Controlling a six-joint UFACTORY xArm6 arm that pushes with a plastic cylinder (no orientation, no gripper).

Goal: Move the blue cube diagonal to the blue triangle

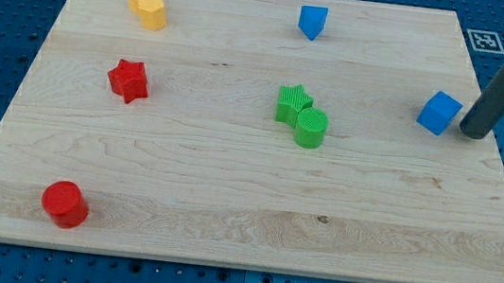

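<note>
The blue cube (440, 112) sits near the right edge of the wooden board (227, 196), about mid-height. The blue triangle (312, 21) sits near the view's top, right of centre, up and to the left of the cube. My tip (473, 134) is just to the right of the blue cube, a small gap away, at the board's right edge. The rod rises from it toward the view's top right corner.
A green star (293, 102) and a green cylinder (311, 127) touch each other at the centre. A red star (129, 80) is at the left, a red cylinder (65, 203) at the bottom left, and yellow blocks (147, 5) at the top left.
</note>
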